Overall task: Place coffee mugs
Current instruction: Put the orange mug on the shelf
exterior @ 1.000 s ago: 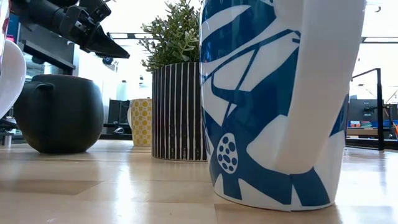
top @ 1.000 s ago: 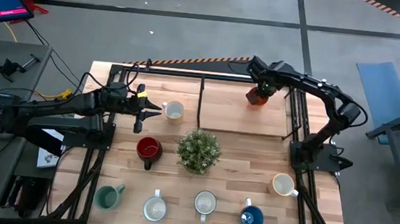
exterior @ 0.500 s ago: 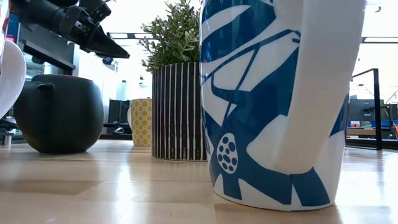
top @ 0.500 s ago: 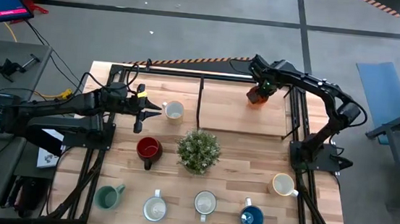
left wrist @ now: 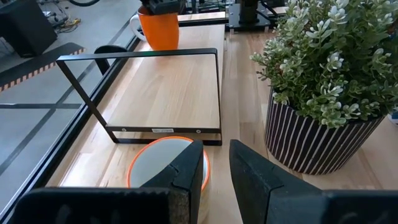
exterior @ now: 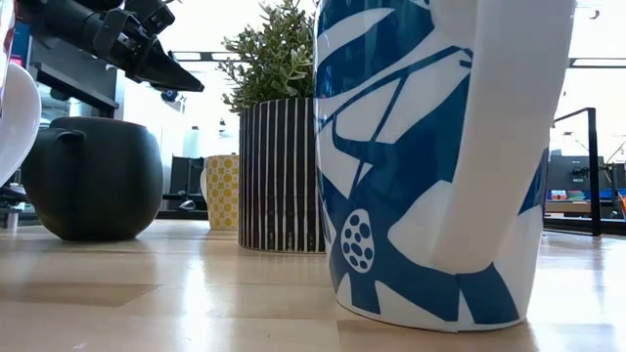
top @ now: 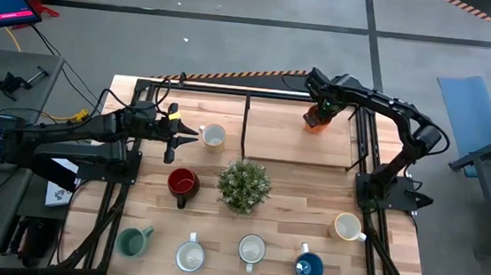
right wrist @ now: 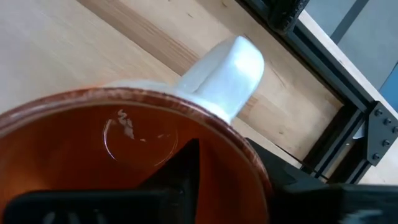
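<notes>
Right gripper (top: 320, 114) opened around orange mug (top: 316, 120) rim (one finger inside), left gripper (top: 194, 134) parted.

in the low view the big blue-and-white patterned ceramic mug (exterior: 440, 166) is cut off at the picture's top, and a pale rounded mug (exterior: 15, 117) is cropped by the left edge. the small yellow dotted mug (exterior: 222, 192) is partly hidden behind the striped plant pot (exterior: 279, 176). in the right wrist view the orange glazed mug (right wrist: 118, 149) runs off the bottom edge, and the right gripper's fingertips there are visible, one inside the mug.
</notes>
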You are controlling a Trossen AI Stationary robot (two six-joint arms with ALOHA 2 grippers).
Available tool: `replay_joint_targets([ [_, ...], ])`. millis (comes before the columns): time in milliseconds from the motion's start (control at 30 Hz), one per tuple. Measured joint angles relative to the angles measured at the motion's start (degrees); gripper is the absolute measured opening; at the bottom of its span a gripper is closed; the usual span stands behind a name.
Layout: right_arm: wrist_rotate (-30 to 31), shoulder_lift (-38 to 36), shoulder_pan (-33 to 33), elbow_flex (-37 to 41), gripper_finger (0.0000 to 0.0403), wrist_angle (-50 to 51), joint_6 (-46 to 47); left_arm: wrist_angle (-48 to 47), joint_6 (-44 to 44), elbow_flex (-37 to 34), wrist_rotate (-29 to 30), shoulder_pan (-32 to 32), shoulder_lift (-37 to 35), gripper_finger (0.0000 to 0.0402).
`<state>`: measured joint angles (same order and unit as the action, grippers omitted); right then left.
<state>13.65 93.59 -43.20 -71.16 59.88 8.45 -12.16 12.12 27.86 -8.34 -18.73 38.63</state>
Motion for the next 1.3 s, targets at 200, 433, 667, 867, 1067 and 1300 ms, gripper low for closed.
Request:
replay_joint_targets([
  [200, -0.1, -3.1, 0.0, 0.0, 0.0092, 0.1, -0.6, 0.0, 0.0, 0.0, 0.0, 0.0, 0.0, 0.0069],
  [433, -0.2, -8.0, 0.0, -0.1, 0.0092, 0.1, -1.0, 0.0, 0.0, 0.0, 0.0, 0.0, 0.0, 0.0069],
  [667, -0.6, -12.8, 0.4, -0.1, 0.0092, 0.0, 0.1, 0.0, 0.0, 0.0, 0.0, 0.0, 0.0, 0.0069],
  [867, -3.1, -14.3, 3.1, -0.1, 0.0092, -3.8, 0.3, 0.0, 0.0, 0.0, 0.0, 0.0, 0.0, 0.0069],
  [1067, -4.8, -12.7, 7.4, -0.2, 0.0092, -11.8, -1.8, 0.0, 0.0, 0.0, 0.0, 0.0, 0.0, 0.0069],
  [1300, -5.3, -8.9, 10.3, -0.2, 0.0092, -12.5, -2.5, 0.0, 0.0, 0.0, 0.0, 0.0, 0.0, 0.0069],
])
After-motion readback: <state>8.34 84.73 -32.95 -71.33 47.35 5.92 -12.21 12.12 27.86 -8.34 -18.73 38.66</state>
